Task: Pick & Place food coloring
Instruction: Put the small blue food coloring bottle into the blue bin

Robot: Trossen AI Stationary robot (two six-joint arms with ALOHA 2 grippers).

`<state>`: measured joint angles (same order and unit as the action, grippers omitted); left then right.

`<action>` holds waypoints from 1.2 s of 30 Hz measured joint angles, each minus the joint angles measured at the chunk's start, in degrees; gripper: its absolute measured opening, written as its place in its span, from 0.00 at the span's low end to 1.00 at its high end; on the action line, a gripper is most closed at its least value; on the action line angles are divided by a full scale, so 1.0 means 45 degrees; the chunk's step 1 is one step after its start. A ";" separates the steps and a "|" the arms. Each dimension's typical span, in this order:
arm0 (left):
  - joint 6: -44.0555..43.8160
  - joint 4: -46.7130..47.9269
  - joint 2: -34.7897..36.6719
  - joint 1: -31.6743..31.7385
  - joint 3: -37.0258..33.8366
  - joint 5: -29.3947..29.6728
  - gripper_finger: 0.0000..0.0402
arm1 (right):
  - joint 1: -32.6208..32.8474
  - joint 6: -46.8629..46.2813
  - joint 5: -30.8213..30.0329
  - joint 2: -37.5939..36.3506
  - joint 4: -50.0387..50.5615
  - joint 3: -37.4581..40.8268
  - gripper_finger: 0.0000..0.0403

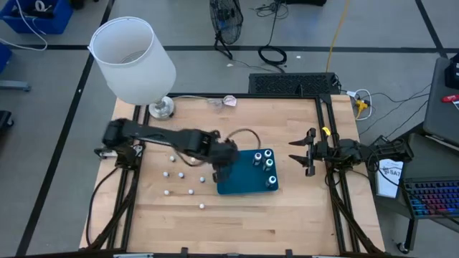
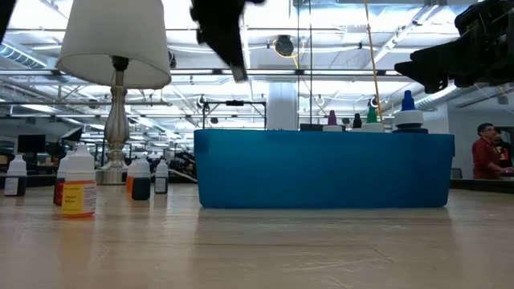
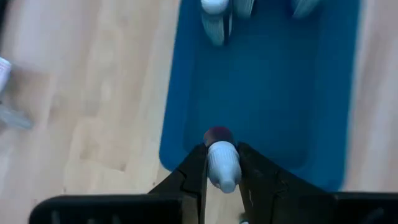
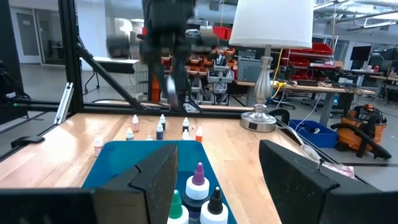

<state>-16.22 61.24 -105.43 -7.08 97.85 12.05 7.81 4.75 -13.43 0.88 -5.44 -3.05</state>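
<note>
The food coloring is a set of tiny bottles. Several stand loose on the wooden table left of the blue tray (image 1: 247, 179), such as one bottle (image 1: 181, 174) and, in the low view, an orange-labelled one (image 2: 78, 186). Several more stand in the tray's right part (image 1: 270, 165), their pointed caps (image 2: 408, 103) showing above its wall. My left gripper (image 3: 222, 152) hangs above the tray's left edge (image 1: 217, 174), shut on one small white-capped bottle (image 3: 221, 163). My right gripper (image 1: 301, 154) waits open at the table's right side, touching nothing. My left gripper pinches the small bottle between its two fingers at the white cap end (image 3: 222, 171). The dark red body (image 3: 217, 134) sticks out below the fingertips. The fingers slant steeply down from above. The bottle is lifted clear, over the tray's floor near its left wall.
A table lamp with a white shade (image 1: 133, 61) stands at the table's far left corner, its base (image 1: 161, 107) on the wood. A small wrapped piece (image 1: 229, 101) lies at the far edge. Bare wood shows along the near edge (image 1: 237, 222).
</note>
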 joint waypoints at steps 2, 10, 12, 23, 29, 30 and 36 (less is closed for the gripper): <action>0.0292 0.0169 -0.0754 0.0118 0.0041 -0.0074 0.17 | 0.0000 0.0001 0.0000 0.0011 0.0011 -0.0001 0.53; 0.0444 -0.0243 -0.2621 0.0808 -0.0187 -0.0863 0.17 | -0.0002 0.0002 0.0000 0.0006 0.0006 -0.0003 0.53; 0.0336 -0.0434 -0.2839 0.0931 -0.0182 -0.1293 0.17 | -0.0001 0.0002 0.0003 0.0009 0.0011 -0.0005 0.53; 0.0198 -0.0438 -0.3882 0.1047 -0.0187 -0.2117 0.17 | -0.0003 0.0005 0.0000 0.0006 0.0011 -0.0005 0.53; 0.0144 -0.0741 -0.4224 0.1061 -0.0187 -0.2126 0.17 | -0.0002 0.0000 0.0000 0.0006 0.0012 -0.0003 0.53; 0.0087 -0.0781 -0.4231 0.1061 -0.0187 -0.2122 0.17 | -0.0001 0.0005 0.0002 0.0008 0.0011 -0.0005 0.53; -0.0394 -0.0947 -0.4203 0.1061 -0.0187 -0.2137 0.34 | -0.0003 0.0000 0.0004 0.0006 0.0006 -0.0004 0.53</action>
<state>-18.00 56.98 -124.34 -2.31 97.01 2.43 7.79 4.75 -13.41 0.91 -5.41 -3.07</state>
